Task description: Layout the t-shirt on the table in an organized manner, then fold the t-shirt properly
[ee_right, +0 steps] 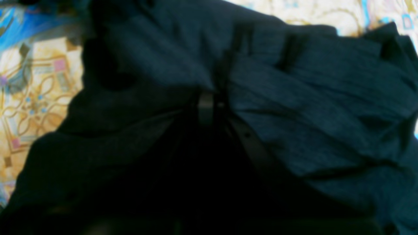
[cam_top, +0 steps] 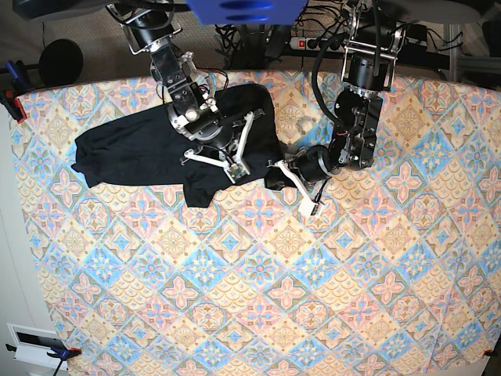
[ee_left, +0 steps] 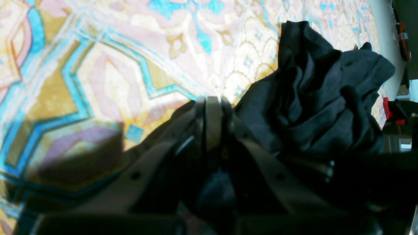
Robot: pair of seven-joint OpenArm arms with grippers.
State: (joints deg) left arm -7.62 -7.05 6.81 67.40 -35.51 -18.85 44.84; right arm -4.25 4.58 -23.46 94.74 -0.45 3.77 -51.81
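Observation:
The black t-shirt (cam_top: 141, 149) lies crumpled across the far left part of the table (cam_top: 258, 282), one sleeve stretched to the left. My right gripper (cam_top: 232, 170) is over the shirt's front right part. In the right wrist view its fingers (ee_right: 205, 107) are shut, and the cloth (ee_right: 310, 98) creases toward them. My left gripper (cam_top: 311, 207) is shut at the shirt's bunched corner (cam_top: 274, 178). In the left wrist view its closed fingertips (ee_left: 214, 104) are at the shirt's edge, with the bunched shirt (ee_left: 326, 98) on their right. Whether any cloth is caught there is unclear.
Cables and a power strip (cam_top: 313, 43) run behind the table's far edge. A red clamp (cam_top: 11, 102) grips the left edge, and a white unit (cam_top: 35, 345) sits off the near left corner. Patterned cloth stretches to the front and right.

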